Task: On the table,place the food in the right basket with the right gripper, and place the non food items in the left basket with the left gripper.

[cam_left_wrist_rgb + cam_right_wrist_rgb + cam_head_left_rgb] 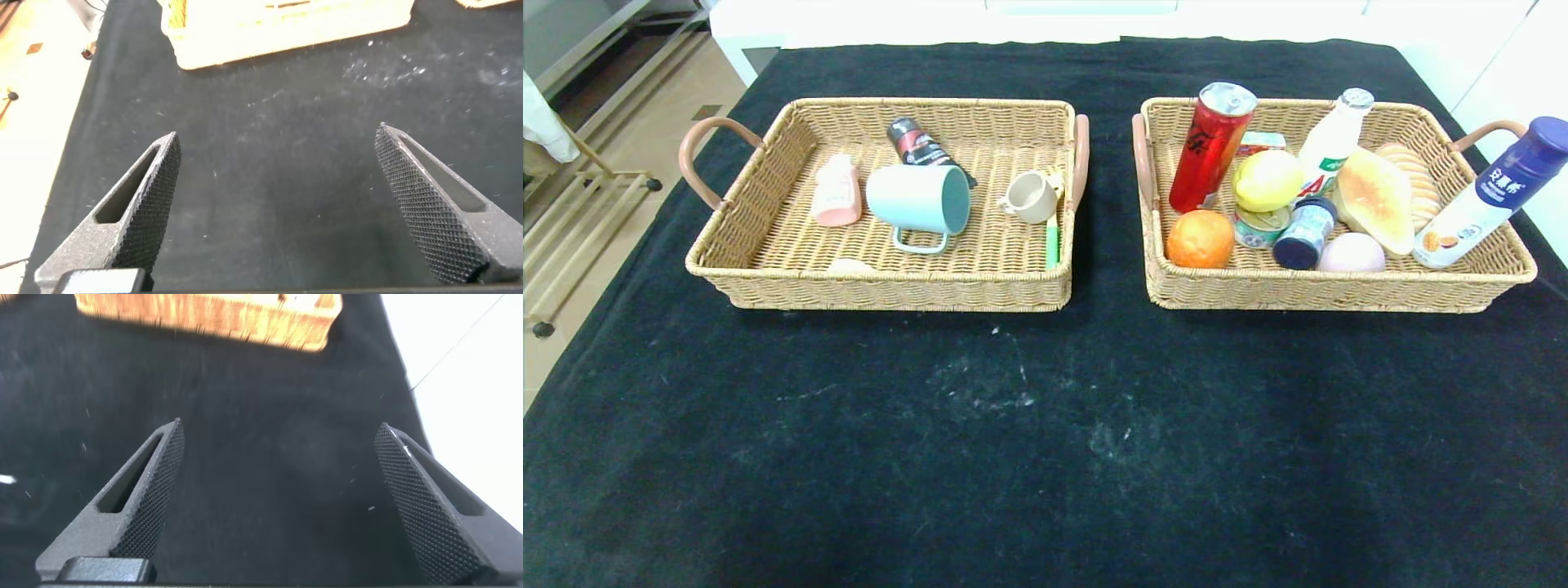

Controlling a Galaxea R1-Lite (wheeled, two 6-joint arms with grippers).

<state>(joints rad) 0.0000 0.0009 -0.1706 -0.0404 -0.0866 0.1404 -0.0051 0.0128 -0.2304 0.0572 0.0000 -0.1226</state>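
The left basket [768,212] holds a teal mug [919,200] on its side, a small beige cup [1030,197], a pink bottle [836,192], a dark tube [918,143] and a green-handled item [1052,245]. The right basket [1486,261] holds a red can [1210,147], a lemon [1267,180], an orange [1200,239], a tin [1260,229], a white bottle [1334,143], bread [1376,198], a small jar [1305,233], a pink ball [1352,253] and a blue-capped bottle [1490,193]. Neither arm shows in the head view. My left gripper [278,139] and right gripper [279,431] are open over bare black cloth.
The black cloth [1045,425] covers the table in front of both baskets. A basket's edge [286,37] lies beyond the left gripper, another basket's edge [204,318] beyond the right. The table's right edge [400,367] runs near the right gripper. A metal rack [572,212] stands off the table's left side.
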